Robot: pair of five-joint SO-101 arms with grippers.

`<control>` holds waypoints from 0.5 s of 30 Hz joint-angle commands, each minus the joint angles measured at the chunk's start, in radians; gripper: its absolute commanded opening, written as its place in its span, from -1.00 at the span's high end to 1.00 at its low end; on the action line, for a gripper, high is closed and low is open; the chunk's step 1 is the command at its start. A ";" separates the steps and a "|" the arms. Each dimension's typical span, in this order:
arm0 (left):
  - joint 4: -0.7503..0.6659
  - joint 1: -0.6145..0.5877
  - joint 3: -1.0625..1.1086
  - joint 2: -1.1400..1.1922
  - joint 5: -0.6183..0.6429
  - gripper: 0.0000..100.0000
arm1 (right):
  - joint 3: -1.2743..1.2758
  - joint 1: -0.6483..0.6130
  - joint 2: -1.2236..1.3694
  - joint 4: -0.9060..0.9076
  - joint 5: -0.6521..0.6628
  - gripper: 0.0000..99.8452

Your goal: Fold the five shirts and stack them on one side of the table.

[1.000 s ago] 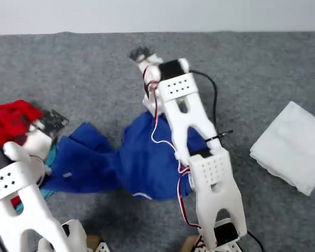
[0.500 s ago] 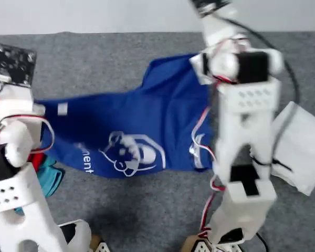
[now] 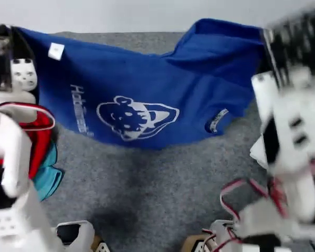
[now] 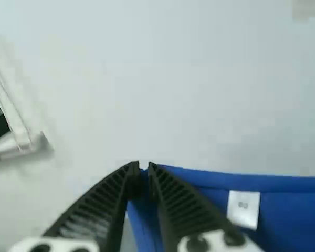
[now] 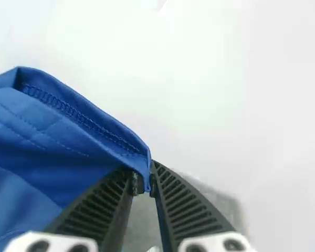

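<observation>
Holds a blue shirt [image 3: 147,89] spread wide in the air above the gray table [image 3: 147,199]. Pinches one top corner in the left gripper [image 4: 142,169], jaws clamped on the cloth. Pinches the other corner in the right gripper [image 5: 143,181], jaws clamped too. Below, by the left arm, a red shirt [image 3: 42,139] and a teal shirt [image 3: 44,178].

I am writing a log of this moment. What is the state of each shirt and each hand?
blue shirt: lifted, spread out between both hands
left hand: shut on blue shirt
right hand: shut on blue shirt
red shirt: crumpled, unfolded
teal shirt: crumpled, unfolded
</observation>
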 commanded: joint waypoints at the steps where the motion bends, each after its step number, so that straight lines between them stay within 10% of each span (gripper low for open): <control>1: -0.002 0.011 -0.120 -0.020 0.006 0.99 | -0.032 0.048 -0.094 -0.012 0.035 0.98; 15: 0.405 0.005 -0.240 -0.186 -0.180 0.99 | -0.029 0.171 -0.305 -0.097 0.189 0.98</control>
